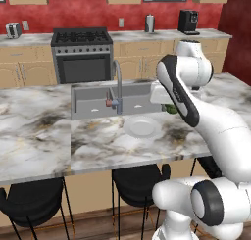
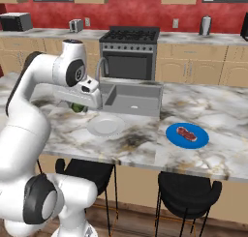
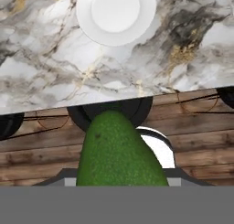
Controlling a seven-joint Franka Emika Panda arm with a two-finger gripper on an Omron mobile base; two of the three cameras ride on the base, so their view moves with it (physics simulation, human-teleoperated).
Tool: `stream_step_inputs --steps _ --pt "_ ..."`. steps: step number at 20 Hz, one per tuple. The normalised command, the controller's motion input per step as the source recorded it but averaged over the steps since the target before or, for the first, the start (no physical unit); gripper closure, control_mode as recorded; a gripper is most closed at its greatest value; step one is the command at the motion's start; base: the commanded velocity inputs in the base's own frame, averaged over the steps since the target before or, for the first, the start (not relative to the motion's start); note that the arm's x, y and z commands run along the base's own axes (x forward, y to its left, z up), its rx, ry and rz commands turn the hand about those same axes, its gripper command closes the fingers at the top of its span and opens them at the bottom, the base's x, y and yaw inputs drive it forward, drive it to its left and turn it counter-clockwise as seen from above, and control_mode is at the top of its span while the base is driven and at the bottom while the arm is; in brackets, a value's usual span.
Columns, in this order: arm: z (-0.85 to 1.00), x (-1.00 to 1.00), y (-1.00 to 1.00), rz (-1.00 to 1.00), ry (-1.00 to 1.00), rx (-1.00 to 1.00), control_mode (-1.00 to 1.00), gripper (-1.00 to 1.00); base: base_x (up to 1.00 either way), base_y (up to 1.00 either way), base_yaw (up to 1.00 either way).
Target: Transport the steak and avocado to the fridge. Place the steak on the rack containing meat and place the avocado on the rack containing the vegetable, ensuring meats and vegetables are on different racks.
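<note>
My gripper (image 2: 79, 104) is shut on the avocado (image 3: 119, 150), a dark green bumpy fruit that hangs above the island counter's near edge. In the left base view the avocado (image 1: 170, 108) peeks out as a green sliver behind my forearm, and in the right base view the avocado (image 2: 77, 107) shows under the hand. In the hand view my fingertips show on either side of the fruit. The steak (image 2: 187, 133), a reddish slab, lies on a blue plate (image 2: 174, 139) on the counter, well to the right of the hand.
An empty white plate (image 1: 142, 127) (image 2: 105, 125) (image 3: 115, 10) sits on the marble island just in front of the sink (image 1: 93, 104) and its tap (image 1: 117, 84). Black stools (image 2: 186, 192) stand under the counter's near edge. A stove (image 1: 82, 55) stands against the far wall.
</note>
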Motion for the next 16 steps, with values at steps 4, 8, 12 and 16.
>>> stream_step_inputs --steps 4,8,12,16 --pt "0.55 -0.94 0.00 -0.03 0.00 0.00 -1.00 1.00 0.00 0.00 0.00" --pt "0.65 -0.82 0.00 0.00 0.00 -0.04 -1.00 1.00 0.00 0.00 0.00" --pt "0.62 -0.78 0.00 0.00 0.00 -0.09 -1.00 1.00 0.00 0.00 0.00" --pt "0.60 -0.77 0.00 0.00 -0.01 -0.09 -1.00 1.00 0.00 0.00 0.00"
